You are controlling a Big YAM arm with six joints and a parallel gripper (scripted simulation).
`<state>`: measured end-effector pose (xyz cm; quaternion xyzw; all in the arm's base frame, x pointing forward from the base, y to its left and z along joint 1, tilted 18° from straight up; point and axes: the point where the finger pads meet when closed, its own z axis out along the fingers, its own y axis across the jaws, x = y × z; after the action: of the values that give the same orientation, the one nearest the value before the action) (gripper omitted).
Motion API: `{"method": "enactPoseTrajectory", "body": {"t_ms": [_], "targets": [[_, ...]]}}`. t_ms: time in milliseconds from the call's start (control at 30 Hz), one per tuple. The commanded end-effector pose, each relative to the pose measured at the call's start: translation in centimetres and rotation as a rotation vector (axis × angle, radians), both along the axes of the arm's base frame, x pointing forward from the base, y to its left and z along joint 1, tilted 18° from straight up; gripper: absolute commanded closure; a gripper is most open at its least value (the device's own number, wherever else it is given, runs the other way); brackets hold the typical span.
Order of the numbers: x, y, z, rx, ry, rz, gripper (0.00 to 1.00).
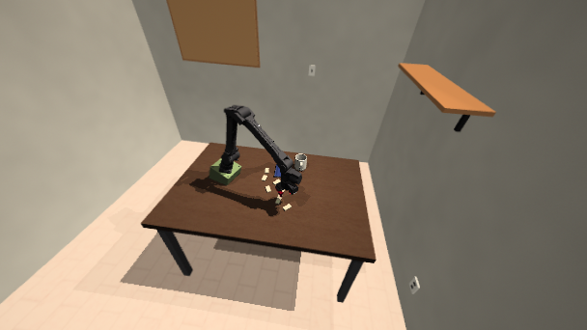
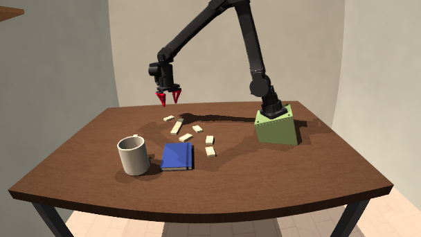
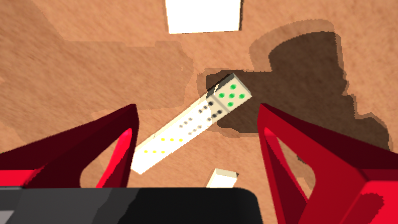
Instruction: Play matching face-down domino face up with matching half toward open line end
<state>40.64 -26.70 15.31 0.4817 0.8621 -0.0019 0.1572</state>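
The pincer [image 1: 286,194] [image 2: 169,104] [image 3: 198,113] stands well spread with nothing in it. From up here, it hangs over the domino line [image 1: 278,200] [image 2: 176,127] [image 3: 195,117] and hides part of it. One loose domino [image 1: 287,206] [image 2: 169,118] lies past the line, on the side away from the green base [image 1: 225,173] [image 2: 277,129]; the other four are scattered on the base side. The only arm there is must serve them all.

Across the table, I see the red tips high above the wood, over the far part of the line. Its long axis runs from near the blue book [image 2: 176,156] away toward that loose domino. The mug [image 1: 300,162] [image 2: 133,156] stands clear of it.

Down the wrist, the line crosses slantwise between the fingers, so they'd need turning to suit whichever piece is picked. Green five pips mark one end; the other is washed out, with faint yellow pips. A pale domino [image 3: 204,15] is cut off above, another [image 3: 222,178] partly hidden below. With the spares' faces hidden, I can't tell which one matches.
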Motion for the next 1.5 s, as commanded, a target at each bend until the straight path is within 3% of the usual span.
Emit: {"method": "enactPoseTrajectory", "body": {"t_ms": [0, 200, 433, 467, 767, 1000, 1033, 1467], "targets": [[1.4, -1.7, 1.3, -0.021, -0.023, 0.013, 0.28], [3.4, -4.1, 2.6, -0.041, -0.045, 0.041, 0.28], [3.4, -4.1, 2.6, -0.041, -0.045, 0.041, 0.28], [2.2, -3.0, 0.8, -0.018, -0.018, 0.031, 0.28], [3.2, -4.4, 2.6, -0.039, -0.038, 0.051, 0.28], [3.2, -4.4, 2.6, -0.039, -0.038, 0.051, 0.28], [2.0, -3.1, 0.8, -0.016, -0.011, 0.049, 0.28], [3.1, -4.7, 2.5, -0.038, -0.036, 0.048, 0.28]]}}
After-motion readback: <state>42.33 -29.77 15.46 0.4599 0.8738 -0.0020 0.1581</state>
